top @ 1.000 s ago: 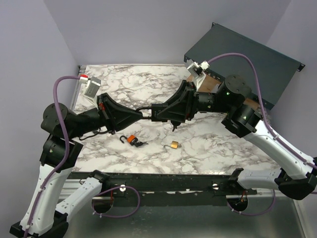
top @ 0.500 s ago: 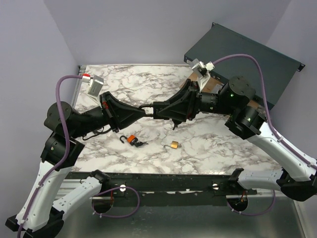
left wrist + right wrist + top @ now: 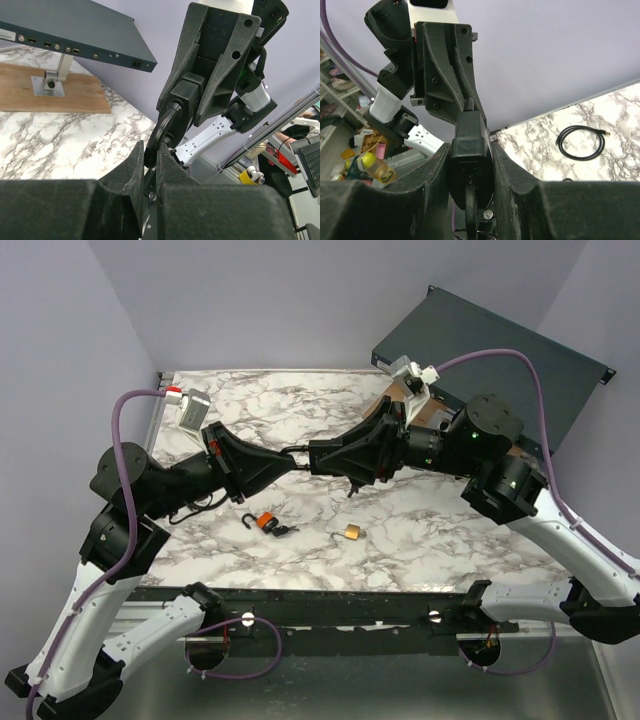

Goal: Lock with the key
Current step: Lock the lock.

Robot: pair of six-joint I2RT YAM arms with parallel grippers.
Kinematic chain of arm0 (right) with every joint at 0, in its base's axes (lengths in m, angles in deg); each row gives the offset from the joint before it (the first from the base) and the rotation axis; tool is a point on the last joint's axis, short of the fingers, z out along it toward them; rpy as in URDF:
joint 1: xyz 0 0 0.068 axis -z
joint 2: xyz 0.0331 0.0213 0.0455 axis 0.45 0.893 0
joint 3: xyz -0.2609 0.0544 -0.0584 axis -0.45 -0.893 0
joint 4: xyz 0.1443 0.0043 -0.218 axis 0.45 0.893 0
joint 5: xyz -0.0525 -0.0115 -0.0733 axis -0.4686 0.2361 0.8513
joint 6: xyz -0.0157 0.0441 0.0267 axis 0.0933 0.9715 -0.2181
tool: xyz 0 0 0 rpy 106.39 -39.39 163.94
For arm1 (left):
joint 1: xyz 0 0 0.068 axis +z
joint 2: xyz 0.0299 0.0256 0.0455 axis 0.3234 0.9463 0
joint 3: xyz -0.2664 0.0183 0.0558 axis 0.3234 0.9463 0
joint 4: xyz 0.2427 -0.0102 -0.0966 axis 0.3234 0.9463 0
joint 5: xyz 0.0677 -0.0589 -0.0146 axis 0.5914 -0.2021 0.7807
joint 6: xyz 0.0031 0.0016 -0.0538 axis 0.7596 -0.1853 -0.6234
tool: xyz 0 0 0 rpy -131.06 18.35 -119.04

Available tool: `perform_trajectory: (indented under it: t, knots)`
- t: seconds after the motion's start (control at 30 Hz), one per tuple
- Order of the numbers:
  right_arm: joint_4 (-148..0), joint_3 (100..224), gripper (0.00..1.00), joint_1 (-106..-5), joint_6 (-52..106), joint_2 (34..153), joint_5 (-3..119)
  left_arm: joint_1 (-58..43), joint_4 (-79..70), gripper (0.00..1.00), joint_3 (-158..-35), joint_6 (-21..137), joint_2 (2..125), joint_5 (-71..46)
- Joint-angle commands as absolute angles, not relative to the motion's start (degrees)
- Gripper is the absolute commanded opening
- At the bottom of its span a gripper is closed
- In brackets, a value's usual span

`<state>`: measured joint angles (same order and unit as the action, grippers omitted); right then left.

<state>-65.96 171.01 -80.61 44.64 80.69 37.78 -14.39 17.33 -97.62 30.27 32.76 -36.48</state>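
Both arms held high over table. Left gripper (image 3: 287, 458) pinched shut on black lock (image 3: 470, 145) loop. Right gripper (image 3: 315, 456) squeezes lock body. Orange lock (image 3: 266, 523), gold lock (image 3: 352, 532) lie on table (image 3: 300, 400).

The table (image 3: 300, 400) has a smooth marble-look top with a slight sheen. The brass padlock (image 3: 353, 532) is shiny yellow metal. Left of it lies an orange-covered padlock (image 3: 266, 522). Far behind it, a matt wooden board (image 3: 50, 95) bears a matt dark metal network switch (image 3: 75, 30). The left hand (image 3: 150, 166) and right hand (image 3: 469, 172) are grainy matt black plastic, and the black padlock (image 3: 468, 135) is smoother.
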Motion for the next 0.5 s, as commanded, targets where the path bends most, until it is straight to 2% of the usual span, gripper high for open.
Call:
perform_trajectory:
  t: [0.0, 0.23, 0.47]
  knots:
    - [-67.1, 171.8, 0.01, -85.5, 44.3, 87.2, 40.1, -19.3, 16.6, 0.0, -97.6, 29.8, 38.4, -41.1]
    - [-63.9, 174.5, 0.01, -87.7, 43.0, 89.5, 43.9, -21.7, 19.9, 0.0, -98.8, 31.6, 38.1, -33.4]
    - [-61.1, 176.5, 0.01, -88.6, 42.5, 91.0, 47.3, -25.6, 25.0, 0.0, -100.8, 34.1, 37.1, -18.2]
